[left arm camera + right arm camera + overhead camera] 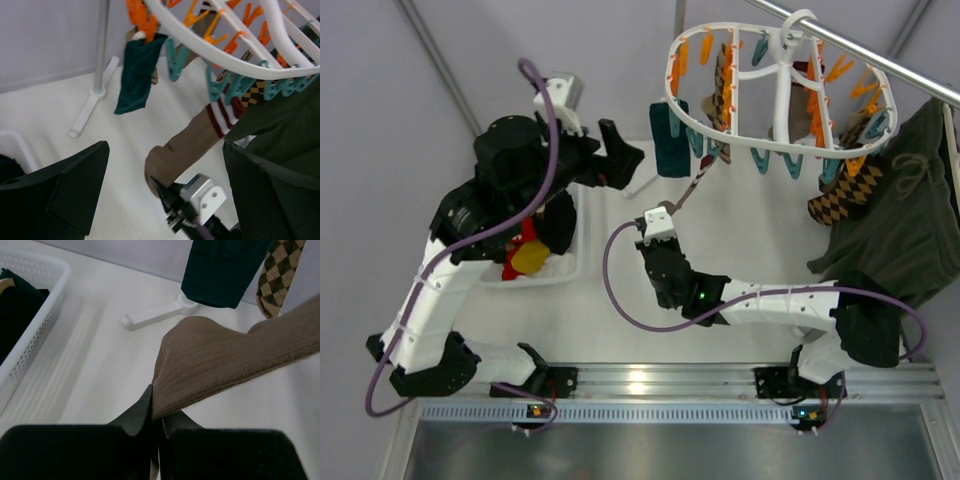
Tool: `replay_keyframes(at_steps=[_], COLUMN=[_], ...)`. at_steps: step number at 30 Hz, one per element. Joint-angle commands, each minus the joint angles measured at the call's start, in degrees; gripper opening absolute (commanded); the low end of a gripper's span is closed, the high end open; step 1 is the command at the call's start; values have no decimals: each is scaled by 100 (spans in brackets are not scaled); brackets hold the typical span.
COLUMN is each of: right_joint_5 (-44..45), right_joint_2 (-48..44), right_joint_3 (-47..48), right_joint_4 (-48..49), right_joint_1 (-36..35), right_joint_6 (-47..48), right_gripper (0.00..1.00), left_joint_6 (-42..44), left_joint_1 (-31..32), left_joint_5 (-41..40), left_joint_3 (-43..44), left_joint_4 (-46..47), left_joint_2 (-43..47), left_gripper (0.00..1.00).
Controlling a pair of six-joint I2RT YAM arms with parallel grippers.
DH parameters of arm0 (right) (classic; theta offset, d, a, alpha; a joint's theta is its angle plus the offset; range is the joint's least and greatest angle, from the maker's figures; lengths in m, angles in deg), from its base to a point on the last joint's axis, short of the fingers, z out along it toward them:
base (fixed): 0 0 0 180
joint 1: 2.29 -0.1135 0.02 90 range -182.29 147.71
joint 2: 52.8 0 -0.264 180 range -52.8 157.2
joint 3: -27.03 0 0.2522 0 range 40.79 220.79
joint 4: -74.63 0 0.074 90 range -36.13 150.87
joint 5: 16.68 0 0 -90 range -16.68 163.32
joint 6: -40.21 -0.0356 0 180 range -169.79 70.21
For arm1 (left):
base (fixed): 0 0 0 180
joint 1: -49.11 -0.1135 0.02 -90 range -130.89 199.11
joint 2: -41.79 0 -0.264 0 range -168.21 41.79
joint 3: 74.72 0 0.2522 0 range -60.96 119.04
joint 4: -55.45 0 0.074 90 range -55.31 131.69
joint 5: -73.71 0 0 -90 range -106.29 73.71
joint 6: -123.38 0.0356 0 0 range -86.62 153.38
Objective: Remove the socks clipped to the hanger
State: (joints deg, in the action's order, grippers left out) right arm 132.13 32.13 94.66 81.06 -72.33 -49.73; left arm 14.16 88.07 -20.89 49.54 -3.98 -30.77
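Right hand [155, 412] pinches the toe of the brown sock [225, 357], whose cuff is clipped to the hanger [772, 149].

The sock runs taut and slanting from a teal clip [218, 90] on the hanger's near rim down to the right hand, which hangs low over the worktop [620, 300] with its jaws clenched on a thin fold of toe. The left hand [620, 152] hovers released, holding nothing, near the teal sock [671, 140]. The likely trouble is in the pull. If the clip grips harder than that small pinch, the fabric may slide out of the jaws. A sideways tug could also swing the hanger on its rail [880, 55] instead of freeing the cuff.
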Motion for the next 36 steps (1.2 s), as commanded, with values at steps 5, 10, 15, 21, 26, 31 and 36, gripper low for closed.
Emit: replay_keyframes(at_steps=[5,10,15,21,26,31,36], right_joint_5=[210,149,-1,-36,-71,-106,-106], right_joint_2=[340,358,227,209,86,-37,-64], right_joint_3=[677,748,731,862,819,774,783], right_joint_4=[38,-58,-173,-375,-393,-366,-331], right_joint_1=[-273,-344,-361,-361,-414,-502,-563], right_joint_6=[232,162,65,30,30,30,47], right_gripper=[0,0,0,0,0,0,0], left_joint_6=[1236,1500,1360,1158,1219,1404,1526], left_joint_1=[2087,2432,2476,2476,2476,2467,2432], left_joint_5=[-1973,-2799,-2924,-2572,-2870,-3134,-3398], left_joint_3=[1535,2239,2248,2257,2257,2257,2257], left_joint_4=[234,225,234,366,462,611,744], left_joint_2=[-1374,-2166,-2324,-2483,-2614,-2755,-2948], left_gripper=[99,96,81,62,58,58,57])
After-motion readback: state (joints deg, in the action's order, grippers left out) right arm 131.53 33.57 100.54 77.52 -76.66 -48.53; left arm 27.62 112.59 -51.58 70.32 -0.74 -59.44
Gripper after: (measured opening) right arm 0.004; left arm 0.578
